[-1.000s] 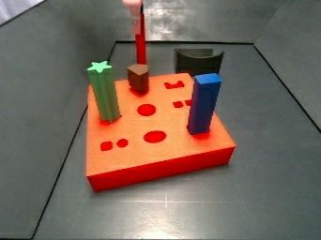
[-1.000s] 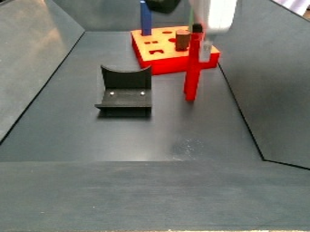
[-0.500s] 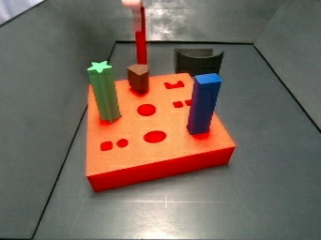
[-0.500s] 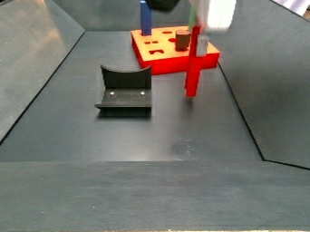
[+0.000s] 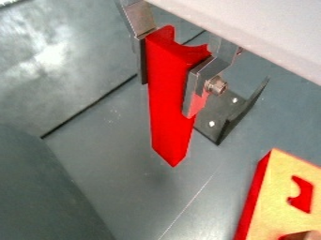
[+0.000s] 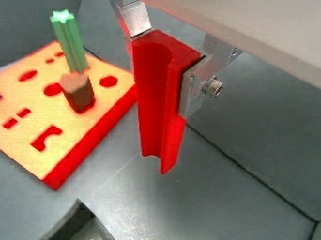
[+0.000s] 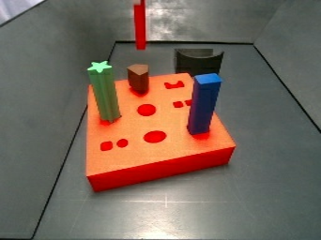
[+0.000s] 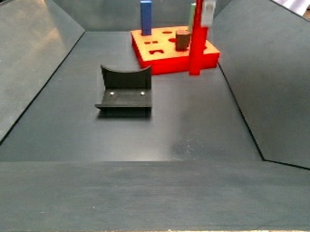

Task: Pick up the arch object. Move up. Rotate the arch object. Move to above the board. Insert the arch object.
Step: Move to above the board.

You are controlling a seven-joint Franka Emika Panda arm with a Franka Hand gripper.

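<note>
Gripping the arch object (image 5: 167,98), a tall glossy bright-red bar hanging upright clear of the dark matte bench (image 8: 182,136), the tool (image 6: 170,70) clamps its upper end beside the red-orange holed board (image 6: 69,122).

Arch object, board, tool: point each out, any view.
arch object (image 6: 160,103), a wrist view, middle of its red face.
board (image 7: 175,150), a side view, bare top face near the front edge.
tool (image 6: 167,39), a wrist view, midway between the silver fingers shut on the arch object.
</note>
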